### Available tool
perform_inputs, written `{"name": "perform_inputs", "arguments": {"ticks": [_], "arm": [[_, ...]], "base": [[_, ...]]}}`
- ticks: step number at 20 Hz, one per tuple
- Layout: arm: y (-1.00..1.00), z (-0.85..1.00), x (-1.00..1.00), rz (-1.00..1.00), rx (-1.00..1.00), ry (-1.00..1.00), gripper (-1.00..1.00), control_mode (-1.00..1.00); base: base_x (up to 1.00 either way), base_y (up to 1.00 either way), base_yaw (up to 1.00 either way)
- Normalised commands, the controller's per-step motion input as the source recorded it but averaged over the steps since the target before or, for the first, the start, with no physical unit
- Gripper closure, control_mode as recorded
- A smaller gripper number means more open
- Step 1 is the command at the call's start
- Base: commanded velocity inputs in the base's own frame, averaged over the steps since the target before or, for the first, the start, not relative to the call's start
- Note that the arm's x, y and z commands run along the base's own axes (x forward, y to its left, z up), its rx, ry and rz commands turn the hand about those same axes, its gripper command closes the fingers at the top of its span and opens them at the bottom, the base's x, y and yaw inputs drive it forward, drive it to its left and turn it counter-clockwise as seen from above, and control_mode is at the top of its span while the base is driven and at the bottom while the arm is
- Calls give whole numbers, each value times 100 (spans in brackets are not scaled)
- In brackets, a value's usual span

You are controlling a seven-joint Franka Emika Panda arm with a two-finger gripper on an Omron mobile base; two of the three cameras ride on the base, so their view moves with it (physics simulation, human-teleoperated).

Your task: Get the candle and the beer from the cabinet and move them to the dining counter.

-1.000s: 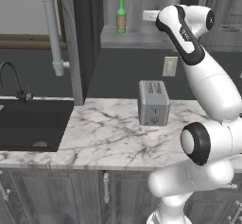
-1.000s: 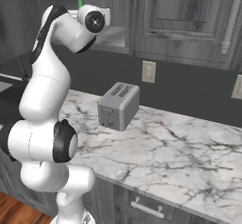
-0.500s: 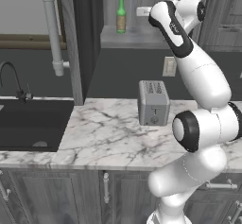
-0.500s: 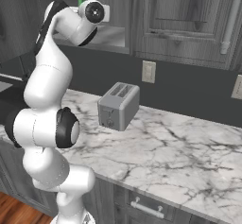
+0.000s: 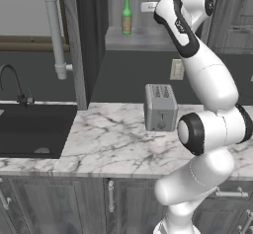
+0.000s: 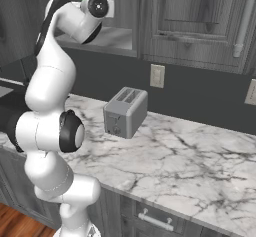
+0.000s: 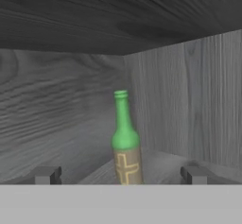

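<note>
One green glass beer [image 5: 127,15] stands upright near the front edge of the open cabinet [image 5: 143,38] shelf in the left base view, free shelf to its right; the arm has swung closer to that opening than a second ago, over the veined marble worktop [image 5: 113,144] and boxy grey toaster [image 5: 160,107]. From the right base view, the arm's wrist covers the shelf mouth. In the hand view, the gripper [image 7: 121,176] has its tips spread wide, empty, the beer standing between them, wood-grain walls around.
</note>
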Motion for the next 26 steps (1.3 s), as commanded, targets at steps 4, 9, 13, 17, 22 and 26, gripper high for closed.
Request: {"name": "perform_inputs", "arguments": {"ticks": [4,9,13,17,22,26], "arm": [[4,0,3,0,0,0,-100,-100],[0,0,4,0,0,0,-100,-100],[2,0,13,0,0,0,-100,-100],[8,0,23,0,0,0,-100,-100],[9,0,27,0,0,0,-100,-100],[7,0,31,0,0,0,-100,-100]], "base": [[0,0,0],[0,0,0],[0,0,0],[0,0,0],[0,0,0],[0,0,0]]}}
